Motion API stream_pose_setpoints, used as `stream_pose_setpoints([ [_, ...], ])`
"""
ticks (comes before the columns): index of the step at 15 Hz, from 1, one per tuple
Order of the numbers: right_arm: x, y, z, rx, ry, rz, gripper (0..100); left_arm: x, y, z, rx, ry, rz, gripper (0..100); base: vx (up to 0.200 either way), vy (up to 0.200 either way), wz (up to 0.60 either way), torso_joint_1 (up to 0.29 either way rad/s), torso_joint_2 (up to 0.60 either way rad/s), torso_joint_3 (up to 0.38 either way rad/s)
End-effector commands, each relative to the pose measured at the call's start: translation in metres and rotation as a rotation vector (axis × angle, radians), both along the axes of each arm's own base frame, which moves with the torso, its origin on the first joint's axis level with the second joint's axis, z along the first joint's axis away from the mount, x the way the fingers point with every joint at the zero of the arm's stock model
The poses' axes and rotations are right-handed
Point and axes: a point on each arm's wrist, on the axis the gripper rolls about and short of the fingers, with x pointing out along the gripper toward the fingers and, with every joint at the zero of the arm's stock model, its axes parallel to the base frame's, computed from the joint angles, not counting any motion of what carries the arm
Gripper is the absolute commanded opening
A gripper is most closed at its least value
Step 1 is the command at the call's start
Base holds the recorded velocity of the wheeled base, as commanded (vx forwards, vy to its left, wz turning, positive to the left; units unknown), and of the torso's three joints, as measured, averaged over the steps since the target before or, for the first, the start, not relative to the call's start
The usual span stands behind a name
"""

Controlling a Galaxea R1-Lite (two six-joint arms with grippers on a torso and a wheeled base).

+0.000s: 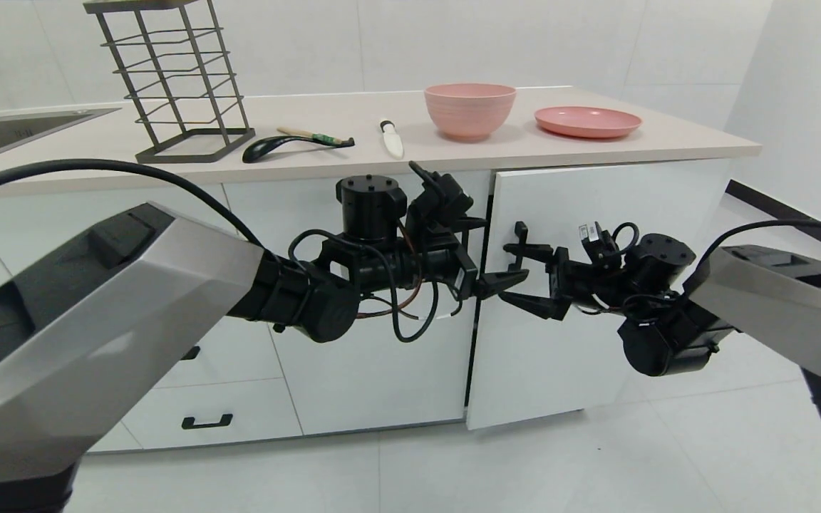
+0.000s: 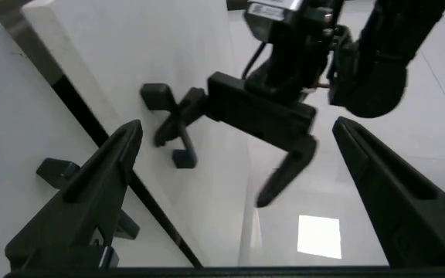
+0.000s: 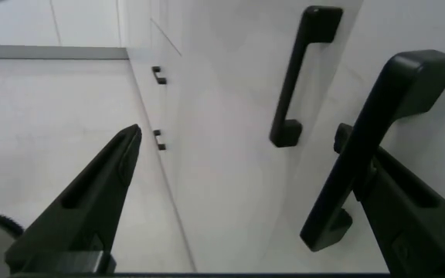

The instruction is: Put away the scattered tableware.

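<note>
On the counter lie a pink bowl (image 1: 470, 108), a pink plate (image 1: 587, 121), a white knife (image 1: 391, 138), a black spoon (image 1: 289, 145) and a wooden-handled utensil (image 1: 308, 134). Both grippers hang below the counter, in front of the cabinets. The right cabinet door (image 1: 596, 214) stands ajar. My right gripper (image 1: 519, 278) (image 3: 238, 135) is open at that door's black handle (image 1: 521, 234) (image 3: 381, 139), with one finger hooked behind it. My left gripper (image 1: 487, 256) is open at the door's free edge, facing the right gripper (image 2: 273, 116).
A black wire dish rack (image 1: 179, 78) stands at the counter's left, beside a sink (image 1: 4, 132). The neighbouring door has its own black handle (image 3: 300, 77). Drawers with black pulls (image 1: 207, 422) sit lower left. White floor lies open to the right of the ajar door.
</note>
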Motion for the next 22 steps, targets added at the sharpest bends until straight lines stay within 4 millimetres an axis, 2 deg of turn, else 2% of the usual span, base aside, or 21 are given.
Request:
stream_pose_setpoints([
  [1, -0.018, -0.011, 0.017, -0.008, 0.000, 0.015, 100, 0.006, -0.004, -0.002, -0.007, -0.008, 0.001, 100, 0.000, 0.000, 0.00, 0.000, 0.00, 0.000],
  [7, -0.064, -0.022, 0.032, -0.032, 0.079, 0.058, 100, 0.025, -0.023, 0.001, -0.055, -0.060, 0.007, 100, 0.000, 0.000, 0.00, 0.000, 0.00, 0.000],
  [10, -0.074, -0.024, 0.030, -0.044, 0.070, 0.063, 100, 0.018, -0.038, 0.000, -0.065, -0.069, -0.036, 100, 0.000, 0.000, 0.00, 0.000, 0.00, 0.000],
  [14, -0.072, -0.025, 0.027, -0.047, 0.052, 0.058, 100, -0.001, -0.060, 0.000, -0.069, -0.070, -0.100, 100, 0.000, 0.000, 0.00, 0.000, 0.00, 0.000],
  [15, -0.064, -0.031, 0.016, -0.051, 0.052, 0.034, 100, -0.007, -0.065, 0.001, -0.072, -0.073, -0.136, 100, 0.000, 0.000, 0.00, 0.000, 0.00, 0.000],
  [16, -0.061, -0.034, 0.014, -0.051, 0.051, 0.022, 100, -0.009, -0.067, 0.001, -0.073, -0.074, -0.143, 100, 0.000, 0.000, 0.00, 0.000, 0.00, 0.000],
  [22, -0.053, -0.086, 0.010, -0.050, 0.056, -0.113, 100, -0.011, -0.071, 0.005, -0.090, -0.046, -0.142, 100, 0.000, 0.000, 0.00, 0.000, 0.00, 0.000],
])
